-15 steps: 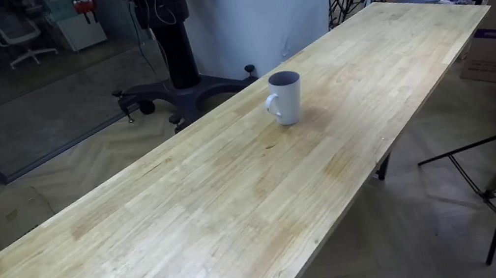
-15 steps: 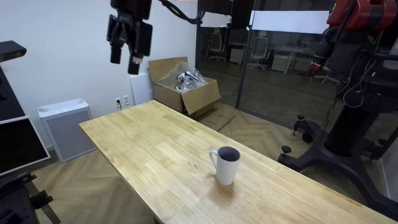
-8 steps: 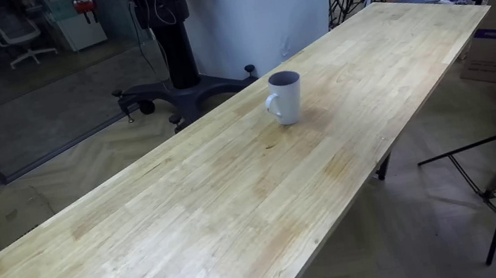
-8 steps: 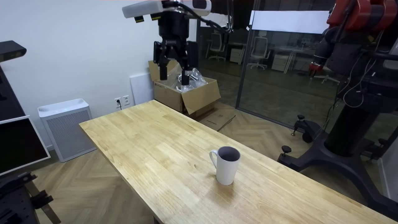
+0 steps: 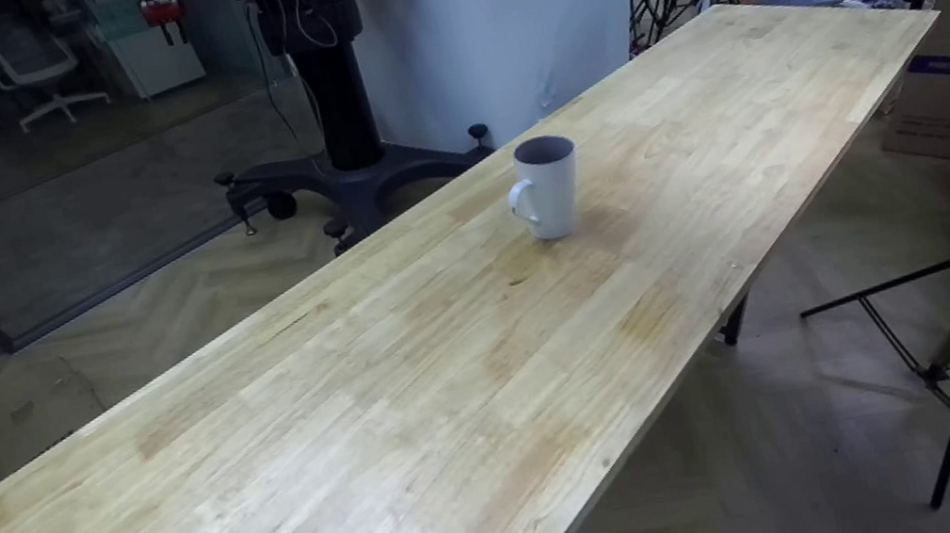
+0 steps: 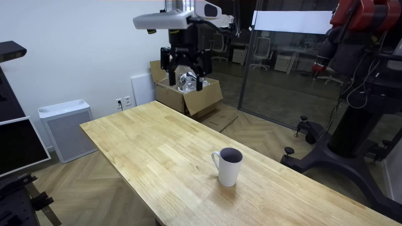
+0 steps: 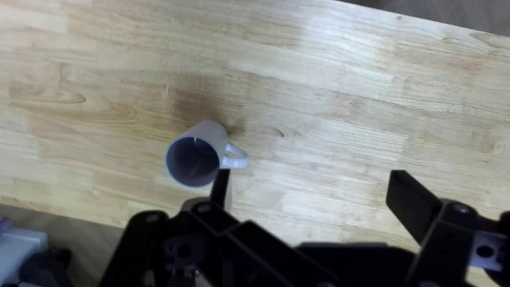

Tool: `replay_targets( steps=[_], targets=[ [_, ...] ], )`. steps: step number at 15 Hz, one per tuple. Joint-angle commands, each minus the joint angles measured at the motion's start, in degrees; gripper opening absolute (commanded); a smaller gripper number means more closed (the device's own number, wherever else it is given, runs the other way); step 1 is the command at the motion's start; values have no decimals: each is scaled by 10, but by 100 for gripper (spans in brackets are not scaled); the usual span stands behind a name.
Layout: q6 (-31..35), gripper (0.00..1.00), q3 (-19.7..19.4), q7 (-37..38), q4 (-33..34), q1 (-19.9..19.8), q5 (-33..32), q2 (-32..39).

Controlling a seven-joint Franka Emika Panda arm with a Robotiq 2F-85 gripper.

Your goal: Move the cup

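I see the cup point(image 6: 229, 168) upright on the bench point(image 6: 150, 138), below and right of centre in an exterior view, while the tool point(image 6: 186, 84) hangs at upper middle, spread and empty, so grasp and move both seem left to do.

Worktop point(image 5: 347, 420): free room is running around the cup point(image 6: 228, 172) on all sides, longest toward both ends. Cup: the thing to grasp, is standing upright, its handle point(image 7: 238, 162) jutting to one side. Claw point(image 6: 186, 83): is hanging above, well apart from the cup; in the wrist view, free worktop is showing between its parted fingers point(image 7: 414, 203).
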Motion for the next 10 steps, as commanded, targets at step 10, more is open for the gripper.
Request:
replay_targets(
  steps=[10],
  targets=[
    [62, 100, -22, -105, 12, -19, 6, 52]
  ],
)
